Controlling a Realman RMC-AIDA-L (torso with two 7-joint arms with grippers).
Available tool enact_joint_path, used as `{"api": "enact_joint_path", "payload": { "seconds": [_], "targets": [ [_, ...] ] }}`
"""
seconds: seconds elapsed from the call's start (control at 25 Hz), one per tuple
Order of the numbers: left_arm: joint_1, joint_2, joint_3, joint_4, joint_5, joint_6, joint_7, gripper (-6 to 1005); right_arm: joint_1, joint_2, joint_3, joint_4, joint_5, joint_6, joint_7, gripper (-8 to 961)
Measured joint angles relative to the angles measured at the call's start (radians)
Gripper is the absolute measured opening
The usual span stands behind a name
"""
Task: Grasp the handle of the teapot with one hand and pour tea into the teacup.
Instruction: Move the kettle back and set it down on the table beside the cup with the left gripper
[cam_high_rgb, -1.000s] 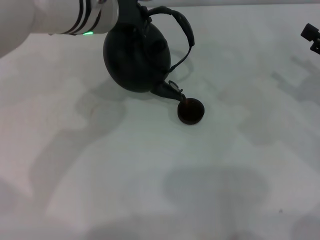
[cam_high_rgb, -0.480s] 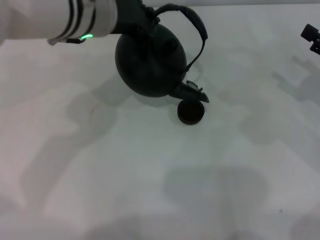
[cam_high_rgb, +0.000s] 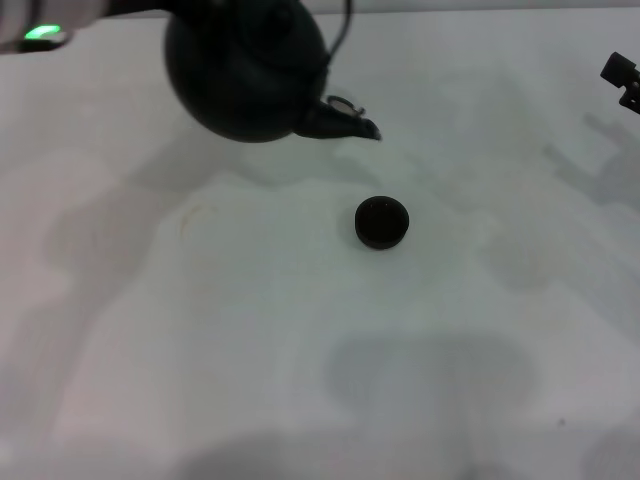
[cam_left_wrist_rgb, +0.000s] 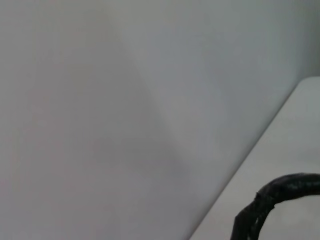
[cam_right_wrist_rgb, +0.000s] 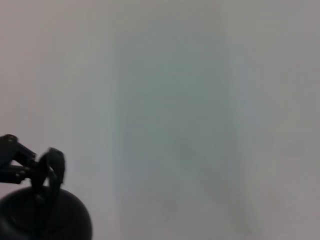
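Observation:
The matte-black teapot hangs in the air at the far left of the table, its spout pointing right and roughly level. Only a thin stretch of its handle shows in the head view; the wrapped handle also shows in the left wrist view. The right wrist view shows the teapot with my left gripper closed on the handle. The small dark teacup stands on the table, nearer and to the right of the spout, apart from it. My right gripper is parked at the far right edge.
The white tabletop carries soft shadows around the cup. My left arm, with a green light, crosses the top left corner. A faint stain marks the table left of the cup.
The teapot has swung up and to the left, away from the cup; its spout, which was tipped down over the cup, now sits level. The cup and right arm have not moved.

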Motion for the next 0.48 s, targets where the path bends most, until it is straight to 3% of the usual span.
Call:
{"api": "enact_joint_path", "payload": {
  "seconds": [0.28,0.48],
  "targets": [
    [0.109,-0.001,-0.201,-0.01,-0.355,0.091,0.287,135,-0.002,0.0,-0.002,0.0,-0.003,0.002,0.002,842],
    [0.17,0.0,-0.257,-0.076,-0.538,0.141,0.458,136,-0.002,-0.002,-0.001,0.0,-0.017,0.002,0.006,842]
  ]
}}
